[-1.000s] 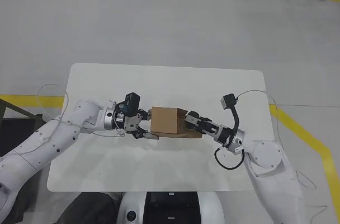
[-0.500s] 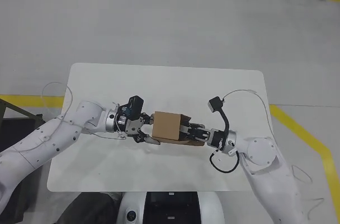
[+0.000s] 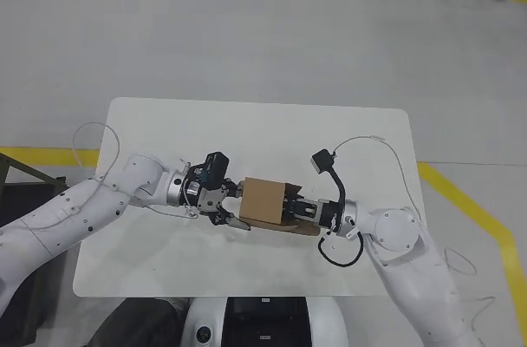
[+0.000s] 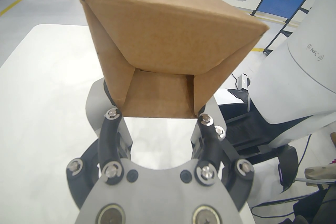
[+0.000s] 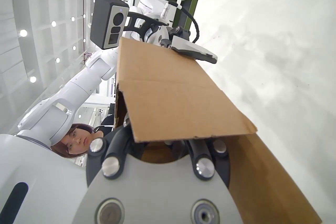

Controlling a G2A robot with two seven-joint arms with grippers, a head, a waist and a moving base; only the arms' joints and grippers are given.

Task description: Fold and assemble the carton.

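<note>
A brown carton (image 3: 265,201) hangs just above the middle of the white table (image 3: 159,130), held between my two arms. One open end faces my left gripper (image 3: 232,206), whose fingers are open and flank the carton's (image 4: 168,33) side flaps; in its wrist view the left gripper (image 4: 157,97) touches the flap corners. My right gripper (image 3: 291,211) is at the opposite end, shut on a carton (image 5: 168,96) wall. A loose flap (image 5: 189,117) hides the right gripper's (image 5: 157,142) fingertips. The left gripper's fingers lie at the carton's left end.
Bare tabletop lies all around the carton. A thin cable (image 3: 372,143) loops from the right arm over the table's right part. A dark frame (image 3: 3,173) stands beside the table on the left, and a yellow floor line (image 3: 471,208) runs on the right.
The carton has shifted a little to the right and toward the table's near edge. The right wrist has turned and drawn in, and the left gripper followed the carton's end.
</note>
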